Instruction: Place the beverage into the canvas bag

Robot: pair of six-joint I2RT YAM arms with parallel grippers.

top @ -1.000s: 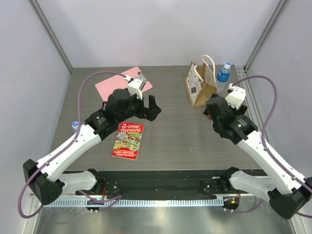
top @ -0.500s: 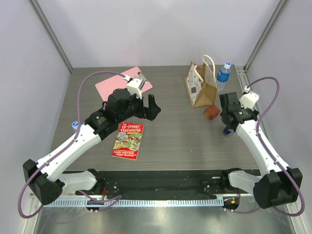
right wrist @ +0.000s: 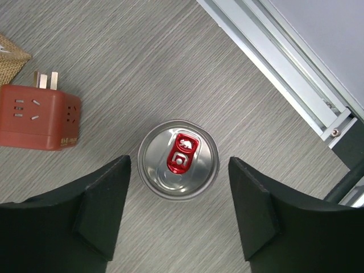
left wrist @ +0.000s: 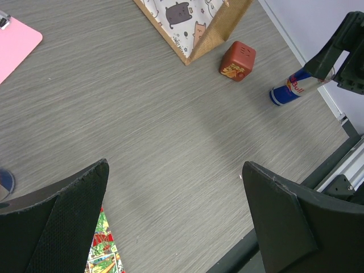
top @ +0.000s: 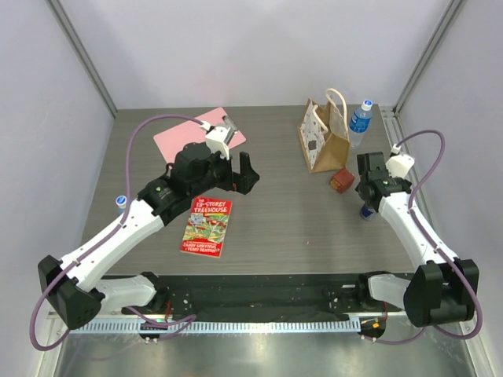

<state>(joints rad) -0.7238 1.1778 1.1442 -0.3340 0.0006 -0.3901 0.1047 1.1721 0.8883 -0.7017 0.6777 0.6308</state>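
The beverage, a blue and silver can (right wrist: pixel 178 159) with a red tab, stands upright on the table near the right edge (top: pixel 366 210); it also shows in the left wrist view (left wrist: pixel 293 88). My right gripper (right wrist: pixel 178 173) hangs straight above it, open, one finger on each side and apart from the can (top: pixel 368 195). The canvas bag (top: pixel 322 141) stands upright at the back right, tan with a white printed side (left wrist: pixel 182 20) and cream handles. My left gripper (top: pixel 246 174) is open and empty over the table's middle (left wrist: pixel 176 187).
A red plug cube (top: pixel 340 181) lies between bag and can (right wrist: pixel 37 116). A water bottle (top: pixel 361 118) stands to the right of the bag. A picture book (top: pixel 207 225) and a pink clipboard (top: pixel 196 133) lie on the left. The metal frame rail (right wrist: pixel 273 57) runs close to the can.
My right arm has swung from beside the bag out to the right and now points down over the can. The red cube has come into view. The left arm has not moved.
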